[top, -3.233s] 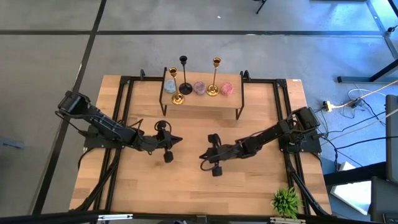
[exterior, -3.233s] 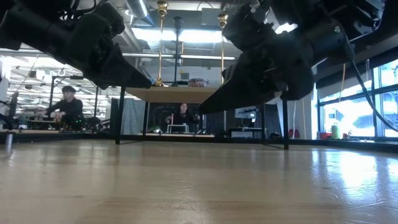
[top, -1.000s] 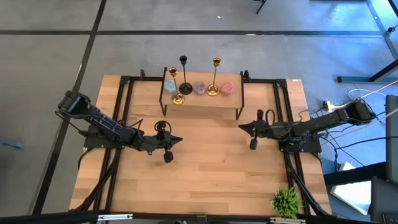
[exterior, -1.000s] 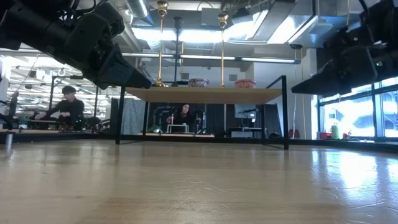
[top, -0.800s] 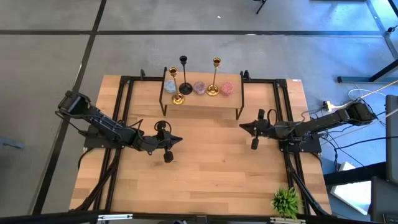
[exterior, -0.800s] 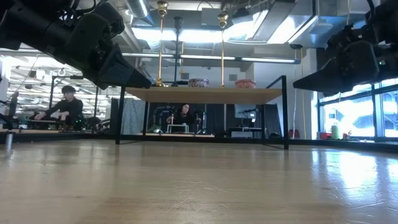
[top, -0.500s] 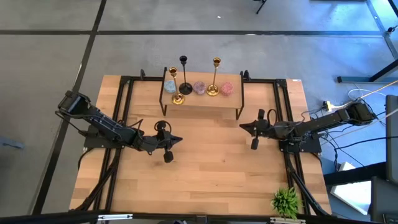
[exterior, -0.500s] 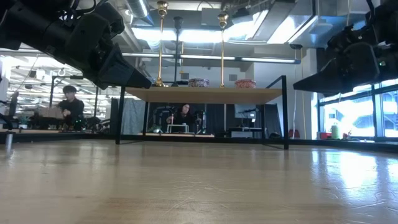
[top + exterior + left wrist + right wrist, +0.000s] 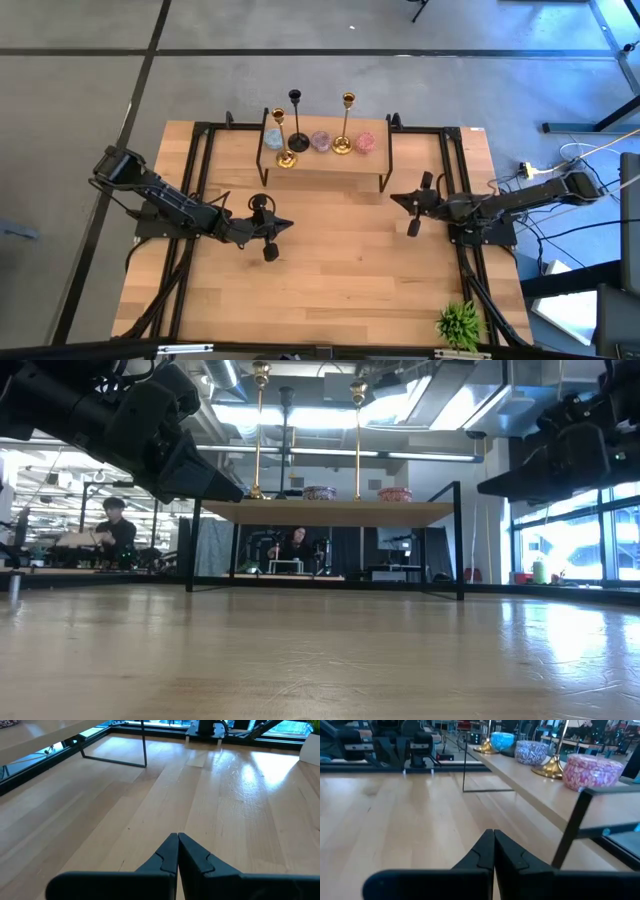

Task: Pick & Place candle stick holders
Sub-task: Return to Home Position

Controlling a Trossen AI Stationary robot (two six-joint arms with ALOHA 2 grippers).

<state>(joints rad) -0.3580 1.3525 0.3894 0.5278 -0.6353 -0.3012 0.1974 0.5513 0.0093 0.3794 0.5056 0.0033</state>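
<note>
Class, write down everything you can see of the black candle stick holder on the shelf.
The black candle stick holder is a thin, tall stem that looks like dark metal, with a round base and a small cup on top, which is empty. It stands upright on the wooden shelf, its base between the blue candle and the purple candle. Whether it touches either cannot be told. Nothing grips it.

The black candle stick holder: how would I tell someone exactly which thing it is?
Find the low wooden shelf toward the far edge of the table. Three tall thin stems stand on it, and the black candle stick holder is the middle one, between the left gold holder and the right gold holder. It alone is dark; both neighbours are shiny gold.
</note>
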